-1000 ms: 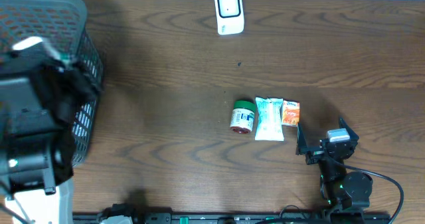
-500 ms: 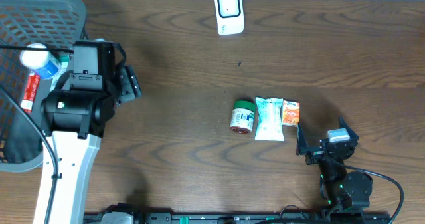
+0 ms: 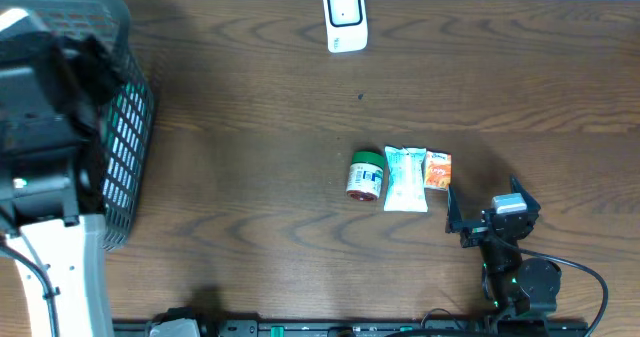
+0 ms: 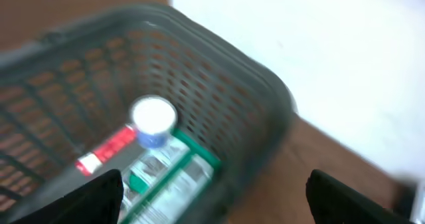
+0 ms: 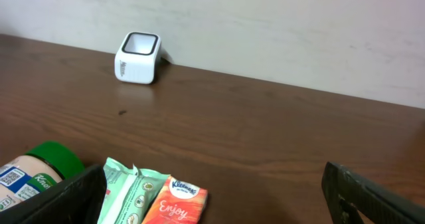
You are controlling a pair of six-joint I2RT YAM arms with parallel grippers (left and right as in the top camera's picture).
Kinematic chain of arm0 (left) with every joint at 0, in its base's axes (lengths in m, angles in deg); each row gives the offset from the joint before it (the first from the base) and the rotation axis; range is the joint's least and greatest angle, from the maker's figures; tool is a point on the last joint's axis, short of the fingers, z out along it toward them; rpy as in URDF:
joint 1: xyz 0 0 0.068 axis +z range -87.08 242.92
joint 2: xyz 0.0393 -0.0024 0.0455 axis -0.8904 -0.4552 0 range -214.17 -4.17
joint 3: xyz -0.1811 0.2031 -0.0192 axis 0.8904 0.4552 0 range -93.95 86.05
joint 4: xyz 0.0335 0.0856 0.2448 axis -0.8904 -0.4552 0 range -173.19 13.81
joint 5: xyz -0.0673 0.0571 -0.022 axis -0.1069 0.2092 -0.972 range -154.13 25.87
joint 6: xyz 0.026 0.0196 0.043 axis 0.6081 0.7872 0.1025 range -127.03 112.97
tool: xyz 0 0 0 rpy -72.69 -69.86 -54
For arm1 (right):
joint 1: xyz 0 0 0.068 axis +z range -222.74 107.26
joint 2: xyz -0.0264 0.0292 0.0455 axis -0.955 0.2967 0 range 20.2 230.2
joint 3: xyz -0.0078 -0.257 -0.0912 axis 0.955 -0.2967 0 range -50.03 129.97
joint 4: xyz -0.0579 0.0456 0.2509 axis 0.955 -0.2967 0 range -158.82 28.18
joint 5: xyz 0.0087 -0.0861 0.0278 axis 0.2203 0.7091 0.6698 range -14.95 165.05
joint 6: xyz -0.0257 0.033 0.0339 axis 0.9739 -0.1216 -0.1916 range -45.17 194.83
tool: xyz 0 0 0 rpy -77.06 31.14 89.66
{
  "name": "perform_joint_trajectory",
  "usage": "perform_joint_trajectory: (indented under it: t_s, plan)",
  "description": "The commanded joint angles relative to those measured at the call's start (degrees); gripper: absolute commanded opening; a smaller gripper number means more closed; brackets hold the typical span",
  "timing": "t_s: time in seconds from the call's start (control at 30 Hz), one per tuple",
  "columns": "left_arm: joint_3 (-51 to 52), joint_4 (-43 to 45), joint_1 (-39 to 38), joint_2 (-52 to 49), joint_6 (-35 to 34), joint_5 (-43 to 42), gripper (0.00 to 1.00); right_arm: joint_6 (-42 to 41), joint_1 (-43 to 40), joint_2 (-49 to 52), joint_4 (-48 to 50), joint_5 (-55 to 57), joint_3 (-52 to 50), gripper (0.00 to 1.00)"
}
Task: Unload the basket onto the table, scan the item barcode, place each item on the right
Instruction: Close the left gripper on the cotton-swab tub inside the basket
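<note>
Pincers apart: left pincer over basket, right pincer nr tissue pkt.

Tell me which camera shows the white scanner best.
The overhead view: the white scanner appears whole and sharp, its dark window facing the camera. The right wrist view also shows it, at an angle, beyond the packets. The left wrist view misses it, showing only the basket.
</note>
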Motion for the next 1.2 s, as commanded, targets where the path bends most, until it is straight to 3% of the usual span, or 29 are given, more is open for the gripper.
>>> perform_joint_trajectory:
  t_s: [0.0,0.1,0.23,0.43,0.73,1.17]
  plan:
    - [-0.94,3.10,5.55,-3.80,-1.09,-1.16,0.88,-0.81,0.31,-0.07,-0.20,-0.24,-0.04,0.99]
    - [-2.54,5.05,10.40,-8.79,-0.07,-7.74,0.89,-0.81,0.31,-0.07,-0.20,-0.24,-0.04,0.99]
    - [-12.37,-0.72,16.02,-20.06,-0.07,-16.17,0.89,-0.81,0.31,-0.07,-0.20,-0.24,-0.04,0.99]
    - [-28.81,-10.45,19.10,-37.66,3.65,-18.36,0.92,-0.81,0.31,-0.07,-0.20,-0.24,-0.04,0.99]
    - [-29.38,-9.49,19.08,-48.41,9.29,-15.82,0.95,-0.81,0.31,-0.07,-0.20,-0.24,-0.04,0.99]
    - [-29.33,-5.84,19.06,-54.73,9.64,-15.82,0.96,-0.81,0.31,-0.07,-0.20,-0.24,-0.04,0.99]
